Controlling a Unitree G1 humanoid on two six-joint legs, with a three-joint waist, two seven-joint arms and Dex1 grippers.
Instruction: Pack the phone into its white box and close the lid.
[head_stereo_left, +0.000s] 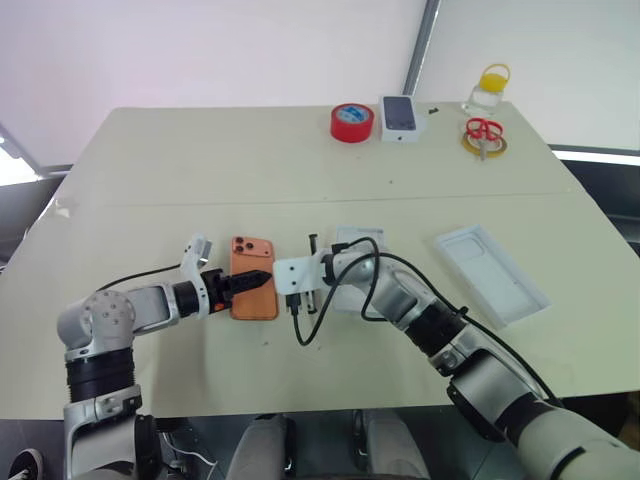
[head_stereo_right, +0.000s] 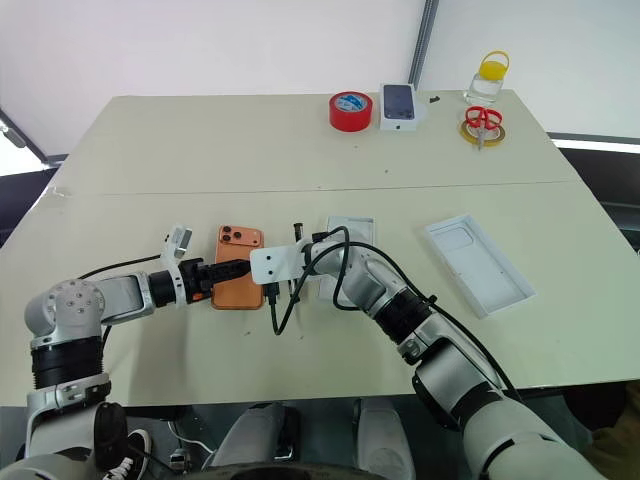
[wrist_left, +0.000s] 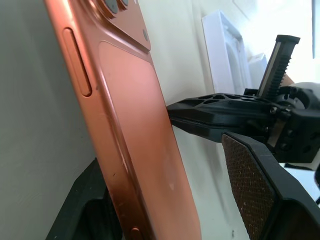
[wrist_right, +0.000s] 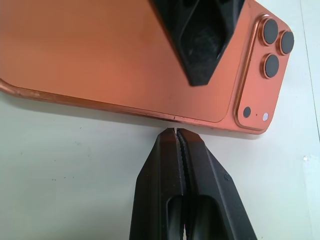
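While my left gripper (head_stereo_left: 262, 279) straddles the phone (head_stereo_left: 254, 276), one finger under its near long edge and the other hovering over the orange back, I judge the hold unfinished: the left wrist view shows a gap between the upper pad and the phone, so nothing is pinched yet. My right gripper (wrist_right: 177, 137) has its fingers pressed together and empty, the tip sitting right at the phone's opposite long edge, acting as a stop.

From the wrist views the phone looks tipped up on one side, back upward, lenses toward the far end of the table (head_stereo_left: 150, 180). If I close too slowly or the right tip backs off, I think the phone slides away rather than rising into the jaws. If the right tip pushes harder, it could ride up over the edge or shove the phone off the lower finger.

Beyond the right arm, the box (head_stereo_left: 352, 240) lies just behind its wrist, partly hidden, so a carry across could snag the arm or its cable. Well off to the right sits the lid (head_stereo_left: 490, 272), open side up; it is clear of any sweep for now.
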